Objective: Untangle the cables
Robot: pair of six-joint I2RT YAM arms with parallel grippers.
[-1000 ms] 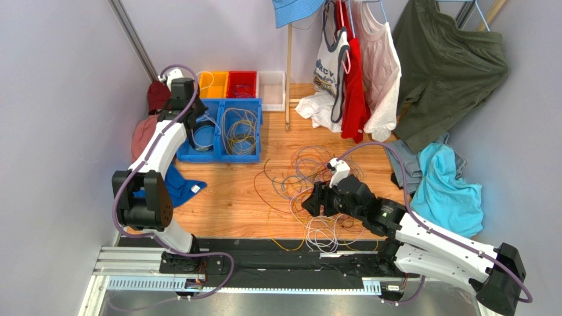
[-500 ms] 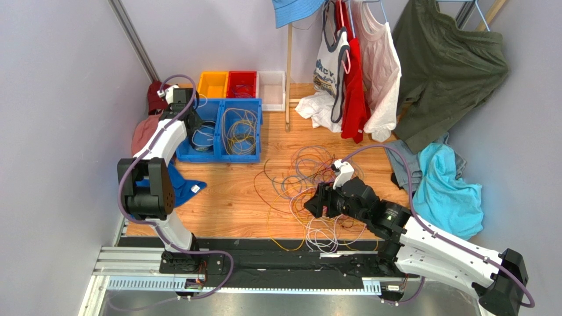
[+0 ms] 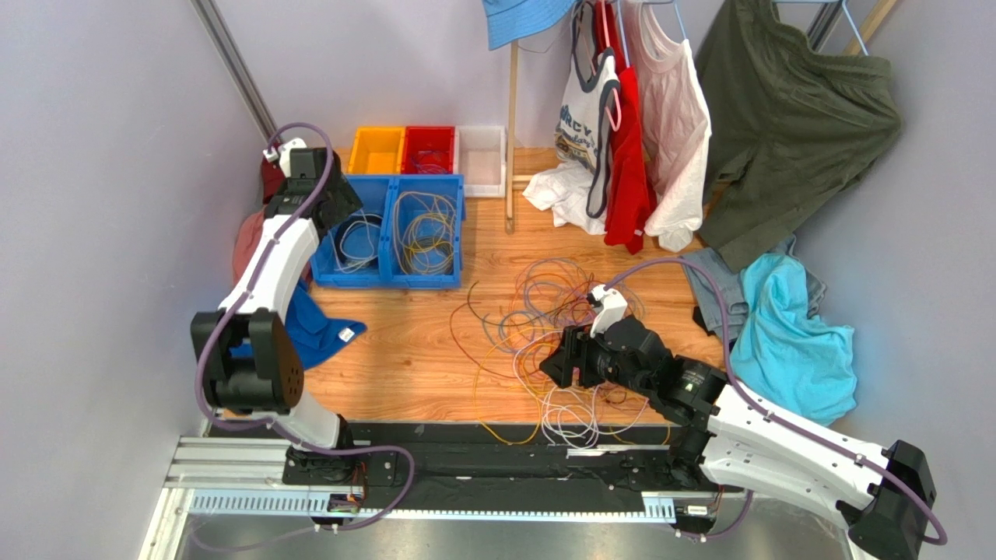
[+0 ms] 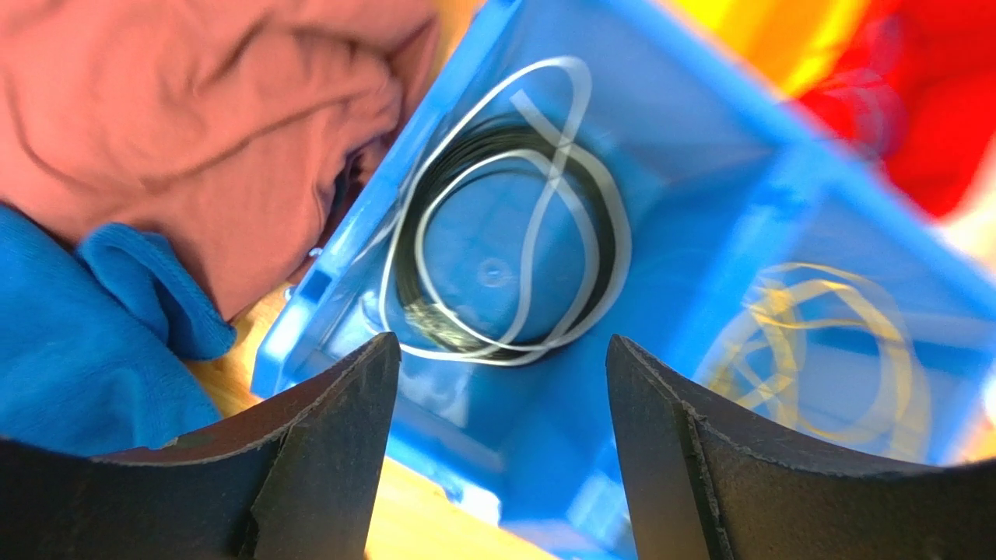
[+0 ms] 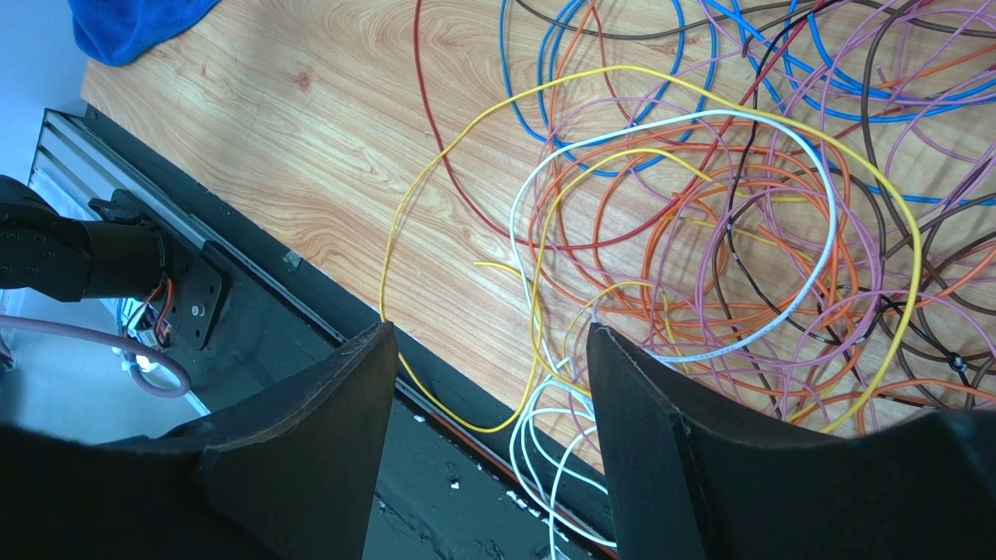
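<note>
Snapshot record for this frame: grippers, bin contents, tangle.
left gripper: open, empty, above the blue bin, left compartment
right gripper: open, empty, above the tangle's edge
bin left compartment: coiled white and black cables
bin right compartment: yellowish cables
tangle: orange, yellow, purple, white, blue, brown and red strands on the table
status: untangling unfinished

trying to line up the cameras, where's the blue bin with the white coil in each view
Top external: the blue bin sits upper left, at the table's far side.
Left wrist: it fills the centre and right.
Right wrist: not in it.
Shared landmark: the blue cloth, lower left of the bin, lower left, top left corner.
</note>
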